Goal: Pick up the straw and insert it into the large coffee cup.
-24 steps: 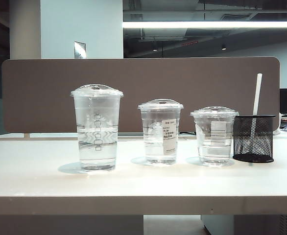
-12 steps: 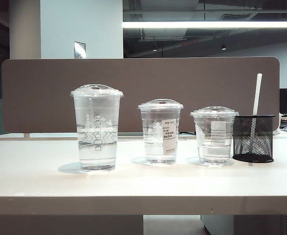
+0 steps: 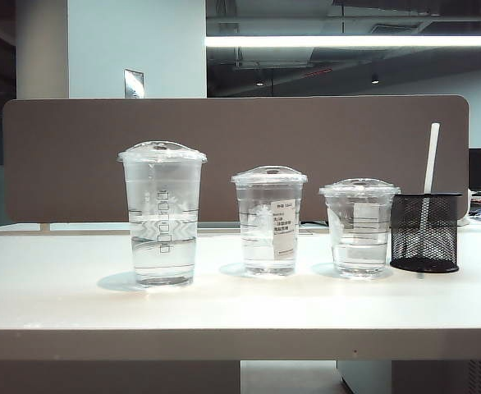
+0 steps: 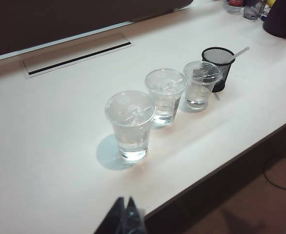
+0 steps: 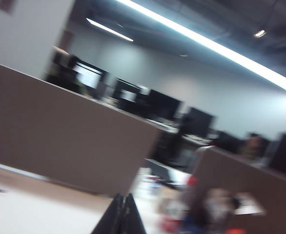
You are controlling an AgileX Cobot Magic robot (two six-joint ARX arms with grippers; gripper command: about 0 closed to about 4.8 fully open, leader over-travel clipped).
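Out on the far left of the white table [image 3: 60, 287] stood the large coffee cup [image 3: 162, 215], the tallest of the three, domed clear lid on top, a column of small printed squares down its front, water filling the lower part. Moving right, the medium cup [image 3: 269, 220] with its white label came next, also lidded and part full. Then the shortest clear cup [image 3: 359, 226], just beside the black mesh pen holder [image 3: 425, 232] at the right end of the row. And there was the straw [image 3: 429, 172], white and straight, standing in that mesh holder and leaning slightly, its top poking well above the rim. Behind the lot ran a brown partition panel [image 3: 232, 156].

No arm showed in the exterior view. From the left wrist view, the left gripper [image 4: 125, 217] hung off the near edge of the table, fingertips pressed together, nothing between them, well apart from the cups. That same view caught the row from above: the large coffee cup [image 4: 130, 126] nearest, the straw [image 4: 235, 53] at the far end, tilted out of the holder [image 4: 218, 67].

Over on the right, the right gripper [image 5: 122, 214] was also closed and empty, tips meeting in a point. Its camera was badly blurred, aimed level at brown partitions [image 5: 70, 136] and dark office monitors [image 5: 157, 105], with none of the cups in sight.
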